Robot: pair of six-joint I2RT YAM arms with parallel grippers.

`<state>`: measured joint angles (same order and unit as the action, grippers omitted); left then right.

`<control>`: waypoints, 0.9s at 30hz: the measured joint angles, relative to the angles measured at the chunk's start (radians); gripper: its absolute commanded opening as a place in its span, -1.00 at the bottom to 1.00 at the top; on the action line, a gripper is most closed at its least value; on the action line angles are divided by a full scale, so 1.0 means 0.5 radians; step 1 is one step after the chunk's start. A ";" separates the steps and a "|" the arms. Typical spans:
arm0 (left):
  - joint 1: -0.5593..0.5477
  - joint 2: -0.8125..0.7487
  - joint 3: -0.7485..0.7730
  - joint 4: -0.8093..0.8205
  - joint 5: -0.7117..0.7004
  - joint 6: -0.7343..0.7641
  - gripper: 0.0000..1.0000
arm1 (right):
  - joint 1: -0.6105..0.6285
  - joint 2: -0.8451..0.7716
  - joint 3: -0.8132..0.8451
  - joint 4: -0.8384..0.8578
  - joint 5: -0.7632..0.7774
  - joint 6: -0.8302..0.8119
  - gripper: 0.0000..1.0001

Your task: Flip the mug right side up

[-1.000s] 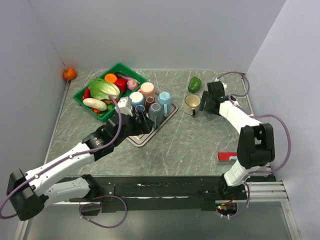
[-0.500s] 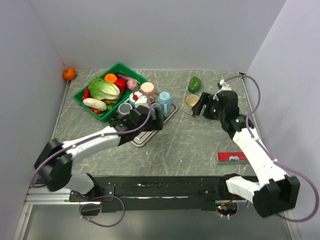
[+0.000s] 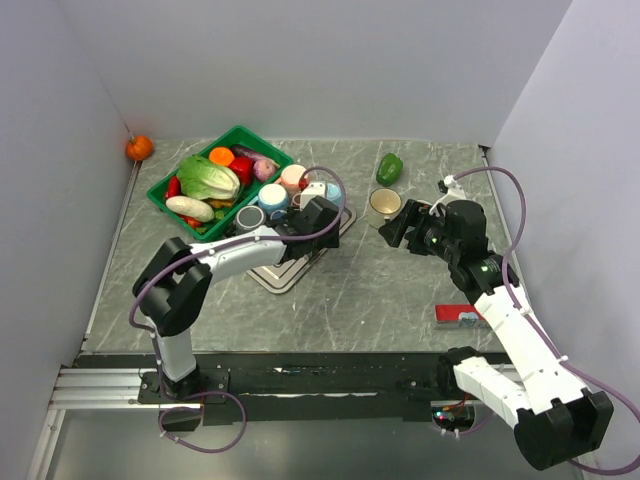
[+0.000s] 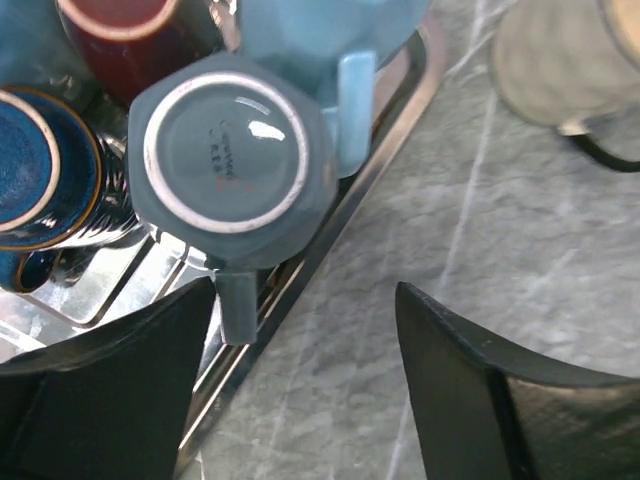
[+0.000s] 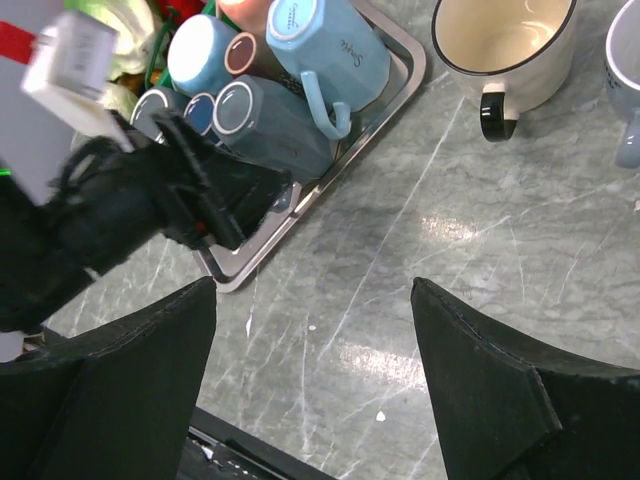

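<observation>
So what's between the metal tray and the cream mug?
Nothing, just bare tabletop between the metal tray and the cream mug; the right wrist view shows it.

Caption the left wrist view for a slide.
Open left pincer hovers above the inverted grey-blue faceted mug on the steel tray.

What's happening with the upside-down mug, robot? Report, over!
Left pincer open, empty, above grey mug, base-up in tray. Right pincer open, empty. Light blue mug crowds it close alongside.
</observation>
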<state>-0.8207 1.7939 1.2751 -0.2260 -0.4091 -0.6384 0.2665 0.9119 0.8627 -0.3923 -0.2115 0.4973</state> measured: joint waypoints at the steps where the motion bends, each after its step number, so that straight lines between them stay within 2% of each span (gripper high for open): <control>1: 0.000 0.022 0.009 -0.012 -0.008 -0.002 0.51 | 0.000 -0.008 0.000 -0.002 0.001 0.000 0.69; 9: 0.000 0.105 0.026 -0.108 -0.076 -0.016 0.42 | -0.001 -0.020 0.000 -0.010 0.002 0.000 0.69; 16: 0.000 0.176 0.056 -0.137 -0.123 -0.026 0.03 | -0.001 -0.020 0.000 -0.011 0.018 -0.003 0.67; 24: 0.004 0.178 0.079 -0.144 -0.162 -0.026 -0.16 | -0.001 -0.013 0.000 -0.034 0.085 -0.027 0.66; 27: 0.007 0.178 0.088 -0.154 -0.172 -0.026 -0.31 | -0.001 -0.013 -0.003 -0.036 0.108 -0.031 0.67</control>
<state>-0.8173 1.8828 1.3190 -0.3031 -0.4950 -0.6514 0.2661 0.9054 0.8612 -0.4103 -0.1577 0.4816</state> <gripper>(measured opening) 0.412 0.833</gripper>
